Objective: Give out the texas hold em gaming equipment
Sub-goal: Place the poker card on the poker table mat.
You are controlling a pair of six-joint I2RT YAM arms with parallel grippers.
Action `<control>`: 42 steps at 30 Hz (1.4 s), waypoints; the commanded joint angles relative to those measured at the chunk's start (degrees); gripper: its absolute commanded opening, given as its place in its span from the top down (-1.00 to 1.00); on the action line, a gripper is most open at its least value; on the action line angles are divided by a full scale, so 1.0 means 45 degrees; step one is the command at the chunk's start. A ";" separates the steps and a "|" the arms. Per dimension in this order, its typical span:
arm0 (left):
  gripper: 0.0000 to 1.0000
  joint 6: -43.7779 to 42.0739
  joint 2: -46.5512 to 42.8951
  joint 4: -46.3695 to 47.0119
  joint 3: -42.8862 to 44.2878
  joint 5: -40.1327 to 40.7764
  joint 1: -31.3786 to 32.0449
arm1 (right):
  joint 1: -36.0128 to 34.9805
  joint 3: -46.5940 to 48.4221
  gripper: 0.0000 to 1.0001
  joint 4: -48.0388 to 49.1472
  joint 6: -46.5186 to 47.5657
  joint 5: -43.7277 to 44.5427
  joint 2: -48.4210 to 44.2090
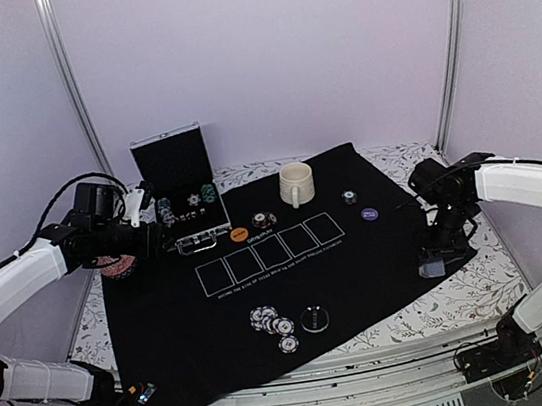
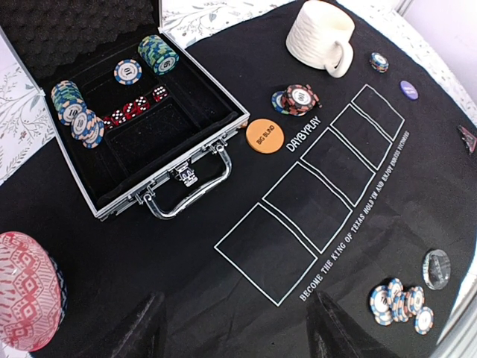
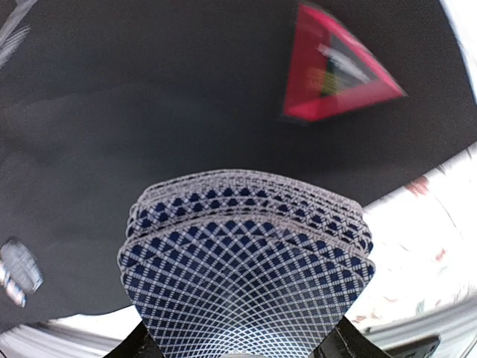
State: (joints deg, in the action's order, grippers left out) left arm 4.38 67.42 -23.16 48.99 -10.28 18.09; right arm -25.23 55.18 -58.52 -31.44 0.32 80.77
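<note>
Cards [image 3: 246, 261] mostly hide right hand [image 3: 238, 349]; grip closed.

I've got one open case [image 1: 173, 166], one cream mug [image 1: 296, 183], one stack of playing cards [image 3: 246, 276], one orange disc [image 1: 239, 235], one purple disc [image 1: 369, 214], one dark disc [image 1: 314, 318], one red-edged triangle [image 3: 335, 71], five card boxes [image 1: 270, 254] printed on the mat [image 1: 200, 344], and three separate lots of poker chips [image 1: 273, 326] lying on it.

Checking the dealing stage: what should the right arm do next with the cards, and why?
Probably keep the right gripper closed on the playing cards until they are set down: they sit fanned between its jaws, and they are already off the table.
</note>
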 commanded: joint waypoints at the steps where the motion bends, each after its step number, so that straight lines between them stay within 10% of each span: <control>1: -0.32 -0.0183 -0.0191 0.0223 -0.0106 -0.0176 -0.0092 | -0.2631 0.2141 0.33 0.0597 0.0861 -0.0315 0.1328; 16: -0.33 -0.0229 -0.0294 0.0282 -0.0130 -0.0179 -0.0082 | -0.7930 0.9906 0.30 -0.1433 0.6474 -0.0995 0.8260; 42: -0.33 -0.0287 -0.0158 0.0278 -0.0165 -0.0118 -0.0087 | -0.8915 0.9770 0.18 -0.1623 0.9430 0.0286 0.9919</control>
State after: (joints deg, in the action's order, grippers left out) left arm 4.03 67.07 -22.98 48.90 -10.70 18.09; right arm -64.93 98.04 -66.50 8.80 -0.08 123.22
